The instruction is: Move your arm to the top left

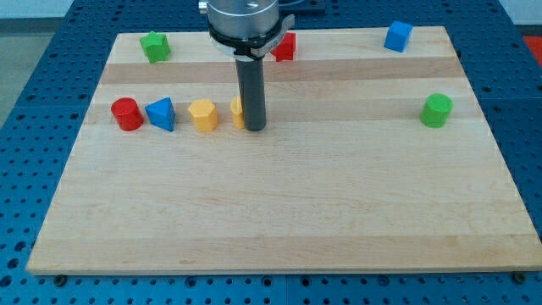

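My rod comes down from the view's top centre and my tip (255, 128) rests on the wooden board (279, 212). It touches or nearly touches the right side of a yellow block (238, 112), which the rod partly hides. To its left lie a yellow hexagonal block (203, 114), a blue triangular block (161, 113) and a red cylinder (127, 113), all in a row. A green star-like block (155, 47) sits at the board's top left corner.
A red block (284, 47) lies just behind the rod at the view's top, partly hidden by the arm's head. A blue cube (398, 36) is at the top right. A green cylinder (437, 111) stands at the right.
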